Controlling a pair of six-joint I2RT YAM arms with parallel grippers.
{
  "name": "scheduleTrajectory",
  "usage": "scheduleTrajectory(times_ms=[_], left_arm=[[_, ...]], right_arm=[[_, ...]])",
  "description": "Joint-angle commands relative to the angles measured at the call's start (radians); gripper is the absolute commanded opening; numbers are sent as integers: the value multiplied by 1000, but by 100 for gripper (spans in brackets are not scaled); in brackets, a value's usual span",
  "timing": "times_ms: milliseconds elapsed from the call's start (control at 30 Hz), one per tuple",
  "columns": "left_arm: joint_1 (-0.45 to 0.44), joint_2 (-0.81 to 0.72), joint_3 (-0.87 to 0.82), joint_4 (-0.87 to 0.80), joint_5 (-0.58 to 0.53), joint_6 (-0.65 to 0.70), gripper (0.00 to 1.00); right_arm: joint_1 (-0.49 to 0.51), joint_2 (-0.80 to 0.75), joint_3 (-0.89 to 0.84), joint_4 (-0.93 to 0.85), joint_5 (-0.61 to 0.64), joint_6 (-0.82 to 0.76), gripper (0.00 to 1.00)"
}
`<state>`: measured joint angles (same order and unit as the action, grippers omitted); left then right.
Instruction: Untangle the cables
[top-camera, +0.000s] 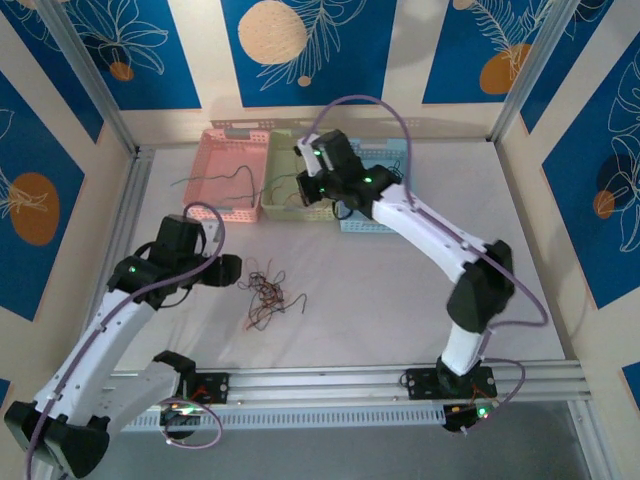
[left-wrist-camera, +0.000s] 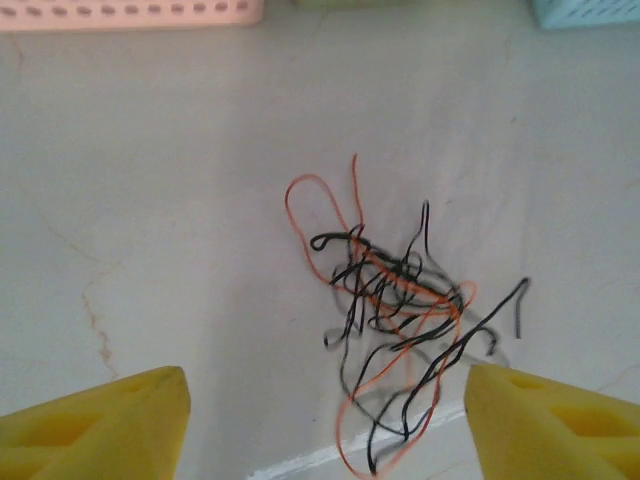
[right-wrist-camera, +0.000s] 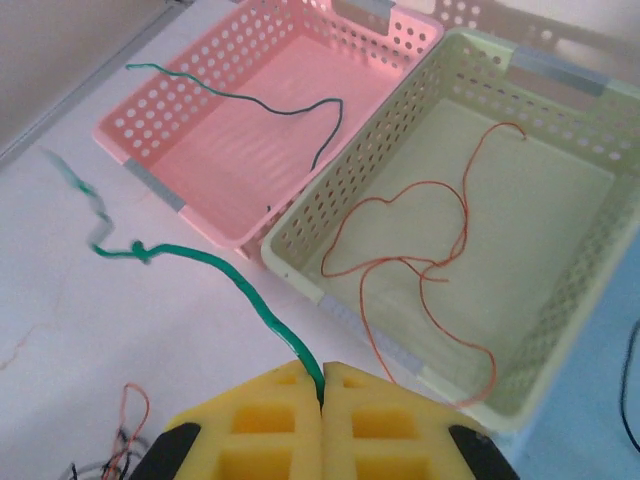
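The left gripper (left-wrist-camera: 327, 388) hovers with jaws wide open at the near edge of the tangled cables (left-wrist-camera: 400, 300) mid-table (left-wrist-camera: 150, 200). Farther back, a dark cable (right-wrist-camera: 330, 125) drapes over the pink basket (right-wrist-camera: 170, 92), and an orange-red cable (right-wrist-camera: 465, 205) lies in the pale green basket (right-wrist-camera: 350, 150). The right gripper (right-wrist-camera: 322, 390) has its jaws closed on a green cable (right-wrist-camera: 190, 252).

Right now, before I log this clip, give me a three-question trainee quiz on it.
1. True or false: the right gripper is shut on a green cable.
2. Which basket holds the orange-red cable? A pink basket, B pale green basket, C blue basket.
3. Fill in: the left gripper hangs ___ over the tangle of cables.
Key: 1 true; 2 B; 3 open.
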<state>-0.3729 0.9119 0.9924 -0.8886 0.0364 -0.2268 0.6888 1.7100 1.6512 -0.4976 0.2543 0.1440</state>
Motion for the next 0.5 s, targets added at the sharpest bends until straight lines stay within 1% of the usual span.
scheduleTrajectory(times_ms=[0,100,200,333,467], left_arm=[[9,24,142,-17,76,87,76],[5,81,254,-43,161,167,77],[-14,133,365,-73,235,247,77],[-59,196,439,-78,271,351,80],[-134,294,454,-91,218,428,81]], right_arm=[[-32,-105,-123,39,-128,-15,0],[-54,-183,-181,19,-206,-16,0],[-64,-225,-208,-3,-263,-21,0],[-68,-253,-220,-25,-314,-18,0],[-69,-264,-215,-40,-349,-20,0]])
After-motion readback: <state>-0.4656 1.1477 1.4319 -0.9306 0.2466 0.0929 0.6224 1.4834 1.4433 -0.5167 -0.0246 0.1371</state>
